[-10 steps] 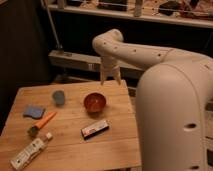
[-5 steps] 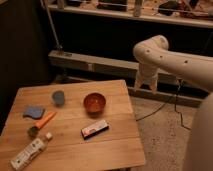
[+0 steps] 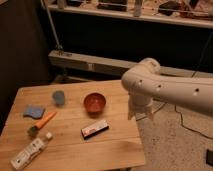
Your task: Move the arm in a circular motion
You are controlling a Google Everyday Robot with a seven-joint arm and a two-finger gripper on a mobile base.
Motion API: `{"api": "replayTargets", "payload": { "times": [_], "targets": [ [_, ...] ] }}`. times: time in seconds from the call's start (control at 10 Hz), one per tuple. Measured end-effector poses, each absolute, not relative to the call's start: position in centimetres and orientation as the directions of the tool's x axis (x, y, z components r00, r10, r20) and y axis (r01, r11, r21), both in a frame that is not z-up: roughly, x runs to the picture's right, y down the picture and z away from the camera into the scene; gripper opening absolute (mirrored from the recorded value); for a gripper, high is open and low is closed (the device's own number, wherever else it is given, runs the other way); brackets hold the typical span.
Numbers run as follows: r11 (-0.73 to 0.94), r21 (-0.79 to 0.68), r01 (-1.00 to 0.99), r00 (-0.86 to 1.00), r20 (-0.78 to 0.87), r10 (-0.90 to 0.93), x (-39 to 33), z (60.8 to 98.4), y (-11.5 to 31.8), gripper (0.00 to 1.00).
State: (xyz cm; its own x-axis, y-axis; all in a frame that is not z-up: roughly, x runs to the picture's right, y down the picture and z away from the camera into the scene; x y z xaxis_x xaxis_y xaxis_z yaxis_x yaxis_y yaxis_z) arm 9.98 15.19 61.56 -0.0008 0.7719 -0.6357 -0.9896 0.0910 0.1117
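The gripper (image 3: 138, 109) hangs down from the end of the arm (image 3: 165, 87), just at the right edge of the table (image 3: 116, 151), and it holds nothing; whether it is spread or pressed together I cannot tell. The arm comes in from the right side as a thick cream tube, with its rounded elbow above the gripper. Nearest on the table is a red bowl (image 3: 94, 102), to the left of the gripper and apart from it. In front of the bowl lies a small bar (image 3: 95, 129). Farther left are a cup (image 3: 59, 97), a blue sponge (image 3: 33, 111), a carrot (image 3: 45, 120) and a white bottle (image 3: 30, 152). I judge the arm is somewhere on its circle, not at a clear start or end. The next move asks for a smooth curved sweep, high enough that the gripper passes over the table edge and the bowl without touching them.
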Motion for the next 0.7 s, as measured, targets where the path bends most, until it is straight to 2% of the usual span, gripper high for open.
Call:
{"api": "replayTargets", "payload": {
  "times": [0.3, 0.5, 0.7],
  "targets": [
    [0.246, -0.114, -0.963, 0.261, -0.637, 0.725, -1.1, 59.4, 17.7, 0.65],
    [0.327, -0.252, -0.911, 0.413, -0.571, 0.710, -9.4, 60.4, 15.8, 0.65],
    [0.386, -0.297, -0.873, 0.487, -0.499, 0.717, -14.4, 64.1, 11.6, 0.65]
  ]
}}
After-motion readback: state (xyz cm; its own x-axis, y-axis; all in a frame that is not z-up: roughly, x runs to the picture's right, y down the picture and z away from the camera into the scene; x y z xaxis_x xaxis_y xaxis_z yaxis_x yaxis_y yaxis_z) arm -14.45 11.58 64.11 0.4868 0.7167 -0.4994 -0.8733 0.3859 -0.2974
